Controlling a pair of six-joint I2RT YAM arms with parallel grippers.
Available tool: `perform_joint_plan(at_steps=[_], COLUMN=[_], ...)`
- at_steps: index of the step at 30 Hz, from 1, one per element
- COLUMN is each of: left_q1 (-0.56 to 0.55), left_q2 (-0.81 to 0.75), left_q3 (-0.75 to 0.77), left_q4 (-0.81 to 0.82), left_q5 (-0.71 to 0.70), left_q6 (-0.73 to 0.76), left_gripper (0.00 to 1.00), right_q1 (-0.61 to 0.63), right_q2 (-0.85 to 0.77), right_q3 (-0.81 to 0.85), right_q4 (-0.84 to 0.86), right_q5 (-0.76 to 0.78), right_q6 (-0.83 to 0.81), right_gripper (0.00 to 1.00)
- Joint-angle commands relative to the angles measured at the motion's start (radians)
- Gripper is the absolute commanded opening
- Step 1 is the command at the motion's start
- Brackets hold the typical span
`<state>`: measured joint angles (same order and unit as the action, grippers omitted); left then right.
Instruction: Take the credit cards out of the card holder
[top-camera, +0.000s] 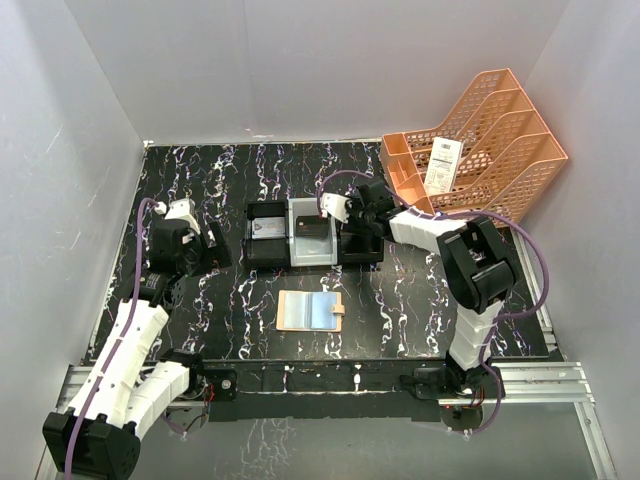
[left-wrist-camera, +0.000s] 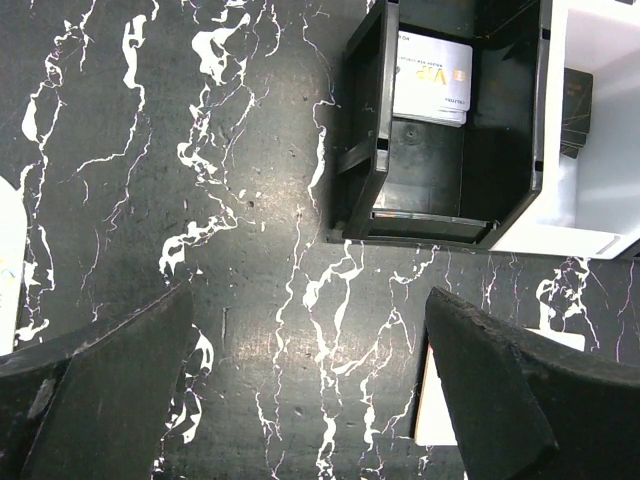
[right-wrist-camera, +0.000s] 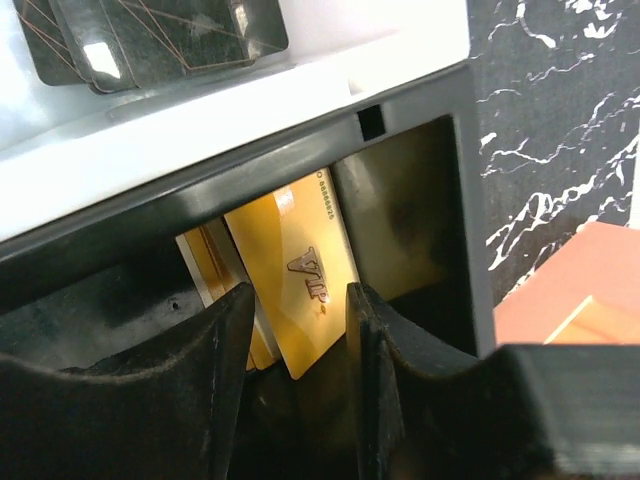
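Observation:
The card holder (top-camera: 310, 311) lies open on the table in front of the tray, its pale slots facing up. My right gripper (top-camera: 352, 232) reaches into the tray's right black compartment. There its jaws (right-wrist-camera: 300, 295) stand parted on either side of a gold credit card (right-wrist-camera: 300, 250), which rests on other gold cards and is not pinched. Black cards (right-wrist-camera: 160, 35) lie in the white middle compartment. A silvery card (left-wrist-camera: 432, 80) lies in the left compartment. My left gripper (left-wrist-camera: 308, 310) hovers wide open over bare table left of the tray (top-camera: 268, 252).
An orange file rack (top-camera: 480, 140) with a white receipt (top-camera: 443, 165) stands at the back right, and its salmon corner (right-wrist-camera: 570, 290) shows close to my right wrist. A pale corner of the card holder (left-wrist-camera: 432, 405) peeks out beside my left gripper's right finger.

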<state>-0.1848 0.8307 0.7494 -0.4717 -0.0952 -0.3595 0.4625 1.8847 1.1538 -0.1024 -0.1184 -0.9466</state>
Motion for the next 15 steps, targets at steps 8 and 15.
perform_joint_plan(at_steps=[8,15], left_q1=[0.005,0.006], left_q2=[0.006,0.007], left_q3=[-0.008,-0.01], left_q4=[0.004,0.007], left_q5=[0.033,0.047], left_q6=[0.014,0.014], left_gripper=[0.99,0.99], right_q1=[-0.004,-0.005], right_q2=[-0.232,-0.452], right_q3=[-0.04,-0.142], right_q4=[0.107,0.263], right_q5=[-0.065,-0.065], right_q6=[0.079,0.416], right_gripper=[0.44,0.58])
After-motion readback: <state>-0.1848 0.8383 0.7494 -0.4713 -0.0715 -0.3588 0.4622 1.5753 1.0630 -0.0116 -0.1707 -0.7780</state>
